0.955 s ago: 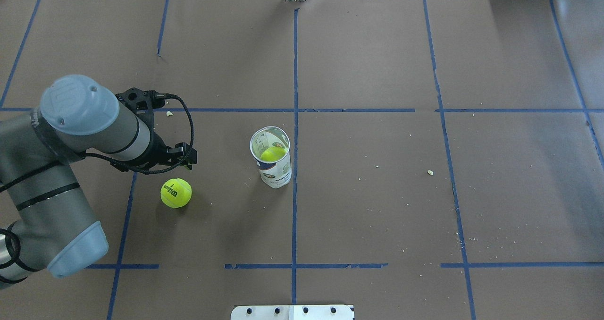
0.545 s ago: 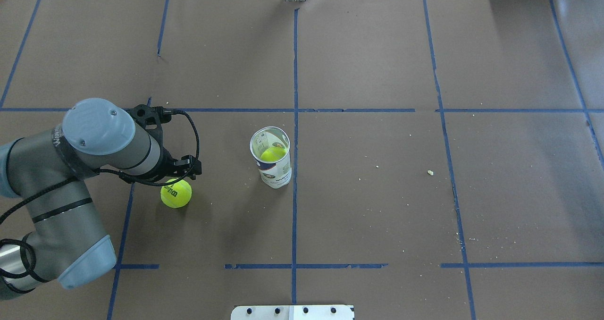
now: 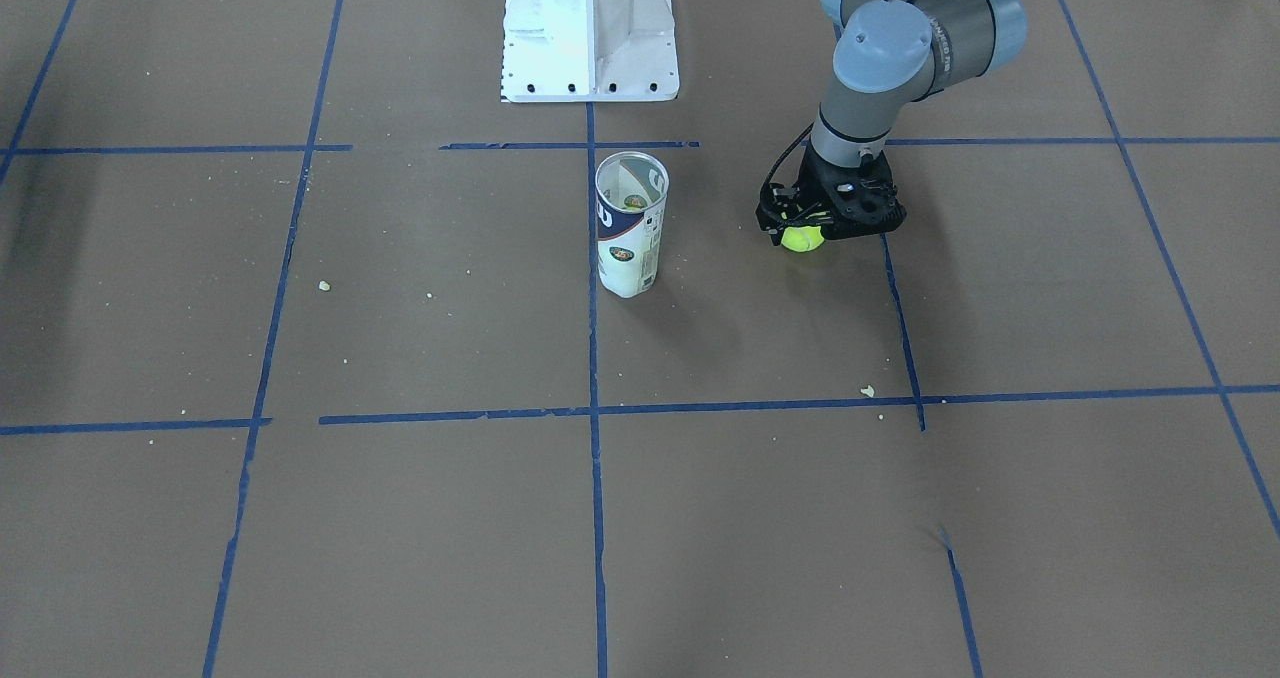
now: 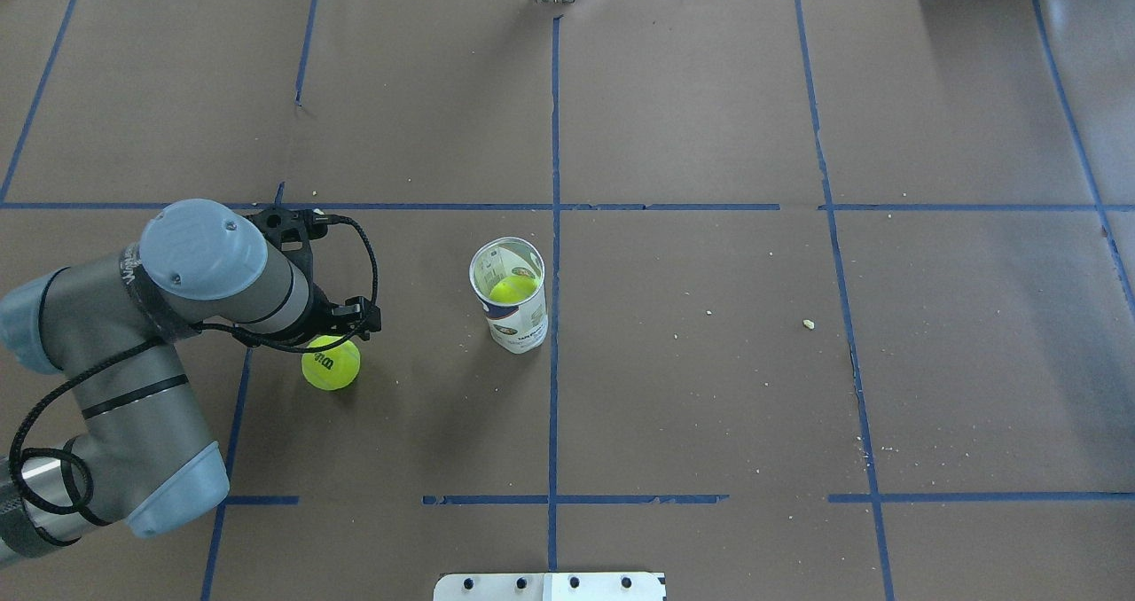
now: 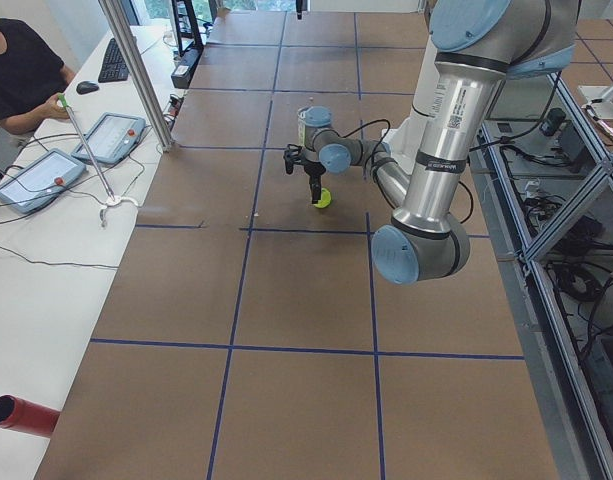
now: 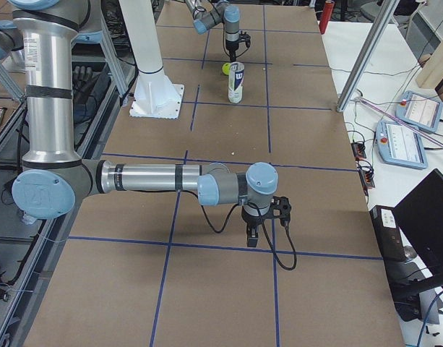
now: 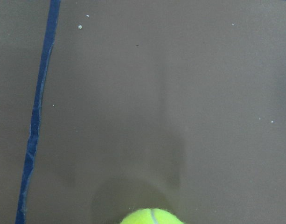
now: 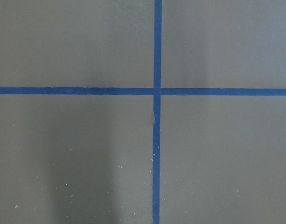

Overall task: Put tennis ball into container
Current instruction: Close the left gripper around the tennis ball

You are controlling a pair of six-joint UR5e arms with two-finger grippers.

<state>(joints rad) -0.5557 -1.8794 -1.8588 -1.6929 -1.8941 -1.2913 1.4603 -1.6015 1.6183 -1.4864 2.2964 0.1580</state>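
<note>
While the left gripper (image 3: 812,226) hovers low over the tennis ball (image 4: 332,366) on the table (image 4: 709,406), jaws open, an off-centre descent could send it rolling. At its 2 o'clock from overhead, the tennis-ball can (image 4: 514,322) already holds another ball (image 4: 512,289); a rim clip could tip it.

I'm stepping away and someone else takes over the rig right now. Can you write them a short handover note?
Left tool: low over the tennis ball; it is open.
Right tool: hangs above the table, far from both things; state cannot be told.
The tennis ball lies on the table at the robot's left of the container, which stands upright, open-topped, with another ball inside.
Done: approach. Left: grasp, lift, carry over the container, release.
</note>
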